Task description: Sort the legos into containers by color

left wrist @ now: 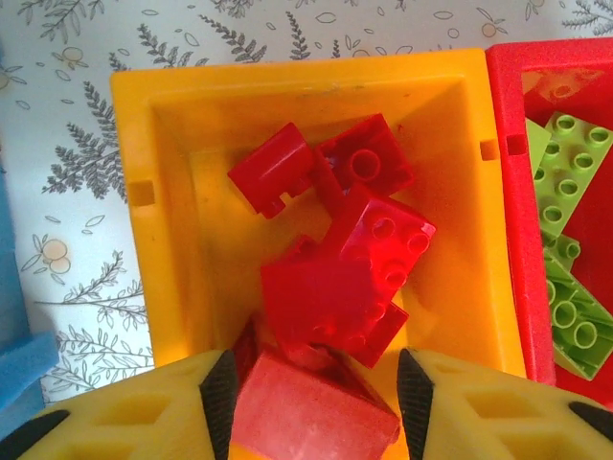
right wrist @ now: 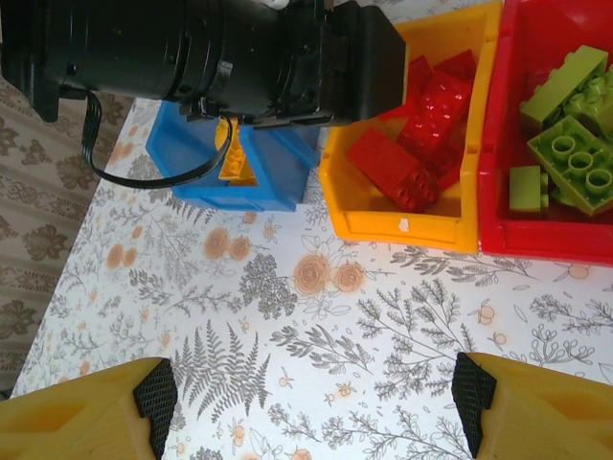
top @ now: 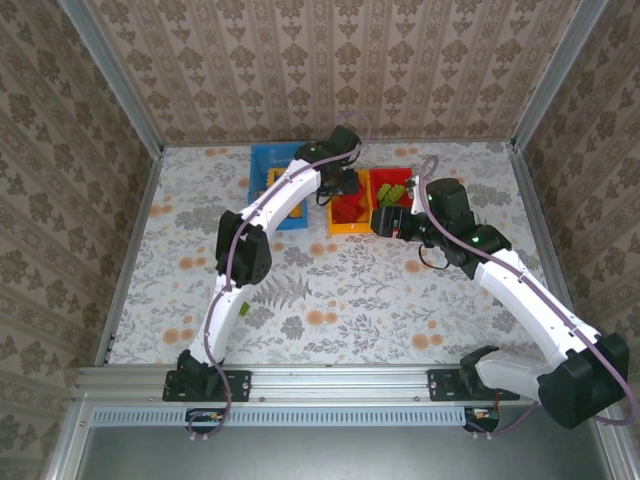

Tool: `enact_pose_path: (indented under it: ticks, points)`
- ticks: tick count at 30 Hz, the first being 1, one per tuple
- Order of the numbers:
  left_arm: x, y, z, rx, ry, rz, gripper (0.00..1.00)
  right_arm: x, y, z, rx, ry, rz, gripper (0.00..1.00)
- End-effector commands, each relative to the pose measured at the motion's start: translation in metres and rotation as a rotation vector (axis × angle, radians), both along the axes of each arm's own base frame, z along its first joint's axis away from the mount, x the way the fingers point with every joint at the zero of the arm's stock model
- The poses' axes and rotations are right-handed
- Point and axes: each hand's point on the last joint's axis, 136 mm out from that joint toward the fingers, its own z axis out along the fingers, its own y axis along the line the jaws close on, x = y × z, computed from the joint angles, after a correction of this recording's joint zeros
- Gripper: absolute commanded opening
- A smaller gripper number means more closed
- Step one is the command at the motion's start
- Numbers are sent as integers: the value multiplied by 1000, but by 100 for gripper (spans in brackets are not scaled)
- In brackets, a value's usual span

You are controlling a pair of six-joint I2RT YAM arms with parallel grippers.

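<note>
You are at the drop. Your left gripper (left wrist: 316, 388) hangs over the yellow bin (left wrist: 287, 72). No brick sits between its fingers (left wrist: 218, 391). The pads are apart and touch no brick.

To do this well, I think you should open the fingers wide while you are right above the bin. After that, lift straight up so you don't bump the pile or the bin wall.

Your right gripper (right wrist: 311, 398) hangs over the table (right wrist: 383, 316), on the near side of the bins. Its fingers are far apart, with nothing between them. Leave it back there so the two arms don't knock.

Now count.
- **Bins:** there are three. The blue bin (right wrist: 268, 182) is on the left, the yellow bin is in the middle, and the red bin (left wrist: 503, 192) is on the right.
- **Red bricks:** about five are in the yellow bin, but they are heaped up and hard to count.
- **Green bricks (right wrist: 575, 163):** at least three are in the red bin.
- **Yellow piece (right wrist: 235, 163):** one peeks out of the blue bin. The arm hides the rest.
</note>
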Motion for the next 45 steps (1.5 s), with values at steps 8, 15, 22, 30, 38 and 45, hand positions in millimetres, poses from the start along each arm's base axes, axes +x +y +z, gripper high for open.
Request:
enact_pose_path:
  ticks: [8,15,22,30,38,45]
  points:
    - [-3,-7,54,-77,-76,-31,63,-7,7,-19,-46,48,83,79]
    - [-33,41,116,-80,-155,52,63,-33,71,-38,-174,-47,360,79]
    - [-118,171,118,-6,-121,292,65,-91,189,-79,-256,-145,694,83]
    - [-248,291,96,89,-60,498,67,-126,280,-128,-285,-227,858,90]
    - [-323,346,87,104,-28,598,67,-111,330,-173,-346,-237,831,94]
    - [-340,362,97,109,-53,618,67,-101,348,-208,-434,-209,821,92]
